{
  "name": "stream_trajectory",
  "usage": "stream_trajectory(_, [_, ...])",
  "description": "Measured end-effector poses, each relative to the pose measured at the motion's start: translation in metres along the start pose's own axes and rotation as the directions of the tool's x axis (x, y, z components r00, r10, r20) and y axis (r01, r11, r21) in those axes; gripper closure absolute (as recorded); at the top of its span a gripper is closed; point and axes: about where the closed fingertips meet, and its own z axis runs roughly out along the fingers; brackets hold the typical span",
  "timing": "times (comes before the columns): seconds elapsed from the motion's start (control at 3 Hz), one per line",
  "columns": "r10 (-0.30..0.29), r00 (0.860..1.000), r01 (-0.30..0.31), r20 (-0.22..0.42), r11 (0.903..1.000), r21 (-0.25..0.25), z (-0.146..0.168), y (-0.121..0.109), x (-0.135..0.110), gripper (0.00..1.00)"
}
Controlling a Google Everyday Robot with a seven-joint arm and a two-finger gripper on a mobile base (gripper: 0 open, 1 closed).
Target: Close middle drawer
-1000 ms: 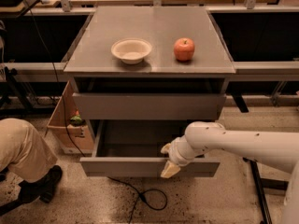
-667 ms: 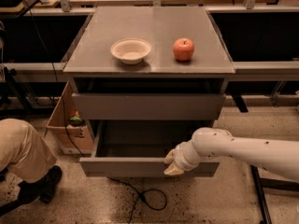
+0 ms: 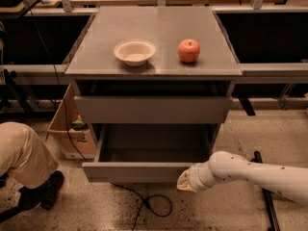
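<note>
The middle drawer is pulled far out of the grey cabinet, its plain flat front facing me and its grey inside bare. My gripper is at the right part of that drawer front, low against its lower edge. The white arm reaches in from the lower right. The top drawer front sits above the open drawer and also stands a little way out. The lowest drawer front is hidden under the open drawer.
A white bowl and a red apple sit on the cabinet top. A person's knee and shoe are at the lower left. A cardboard box stands left of the cabinet. A black cable lies on the floor.
My arm has dropped lower and drawn back to the right, with the gripper sliding down the drawer front. The drawer has not visibly moved.
</note>
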Motion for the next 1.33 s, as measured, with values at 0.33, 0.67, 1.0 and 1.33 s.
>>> stream_trajectory(0.33, [0.0, 1.0, 0.0, 0.0, 1.0, 0.0, 0.0, 0.0, 0.0, 1.0])
stream_trajectory(0.67, [-0.002, 0.999, 0.003, 0.038, 0.9998, -0.018, 0.017, -0.006, 0.002, 1.0])
stream_trajectory(1.0, [-0.036, 0.994, 0.038, 0.105, 0.9991, -0.021, 0.043, -0.021, -0.005, 1.0])
stream_trajectory(1.33, [-0.043, 0.993, 0.045, 0.114, 0.9988, -0.021, 0.047, -0.023, -0.007, 1.0])
